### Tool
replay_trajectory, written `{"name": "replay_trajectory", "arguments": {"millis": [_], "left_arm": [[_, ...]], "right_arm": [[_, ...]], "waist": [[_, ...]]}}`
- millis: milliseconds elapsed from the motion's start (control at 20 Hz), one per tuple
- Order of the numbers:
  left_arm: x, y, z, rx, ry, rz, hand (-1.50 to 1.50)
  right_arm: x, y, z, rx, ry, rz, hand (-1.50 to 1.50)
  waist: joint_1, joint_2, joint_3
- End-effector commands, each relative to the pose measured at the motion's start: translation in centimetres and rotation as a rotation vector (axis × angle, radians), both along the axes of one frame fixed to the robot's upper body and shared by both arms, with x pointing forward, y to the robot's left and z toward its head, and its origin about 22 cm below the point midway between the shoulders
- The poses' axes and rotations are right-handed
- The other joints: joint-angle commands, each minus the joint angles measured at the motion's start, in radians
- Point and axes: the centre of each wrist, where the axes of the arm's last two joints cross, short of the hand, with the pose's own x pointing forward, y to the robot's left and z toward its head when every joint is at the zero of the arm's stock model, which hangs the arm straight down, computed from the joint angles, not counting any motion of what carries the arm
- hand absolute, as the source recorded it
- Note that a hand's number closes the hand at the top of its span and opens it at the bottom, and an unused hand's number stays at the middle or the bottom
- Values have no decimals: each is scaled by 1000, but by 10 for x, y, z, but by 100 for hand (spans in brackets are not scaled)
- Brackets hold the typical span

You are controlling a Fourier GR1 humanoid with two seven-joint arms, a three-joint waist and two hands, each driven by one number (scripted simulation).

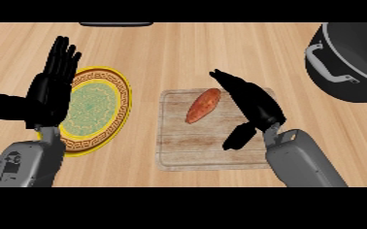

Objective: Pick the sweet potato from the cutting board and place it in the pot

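An orange sweet potato (203, 105) lies slantwise on the pale wooden cutting board (188, 150) in the middle of the counter. My right hand (252, 102) hovers over the board's right part, just right of the sweet potato, fingers straight and pointing up-left, thumb hanging down; it holds nothing. The dark pot (347, 63) with a grey handle sits at the right edge, partly cut off. My left hand (54, 80) rests open at the left, fingers up.
A yellow plate (100, 104) with a green patterned centre lies left of the board, partly under my left hand. A dark object (114, 24) shows at the counter's far edge.
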Motion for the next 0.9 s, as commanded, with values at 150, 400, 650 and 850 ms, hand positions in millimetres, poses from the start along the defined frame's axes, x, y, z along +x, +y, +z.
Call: {"name": "replay_trajectory", "arguments": {"millis": [150,400,650,850], "left_arm": [[1,7,-5,-4,7,-10,0],[3,-6,-2,0,-4,-2,0],[5,7,2,-7,-2,0,0],[10,15,-5,4,-4,1,0]], "right_arm": [[-7,20,14,-7,-42,6,-150],[11,21,-23,-95,-7,-59,-150],[18,46,-37,-66,11,-58,-150],[26,40,-62,-58,-7,-42,-150]], "waist": [[-3,-1,0],[-1,0,0],[2,1,0],[2,2,0]]}}
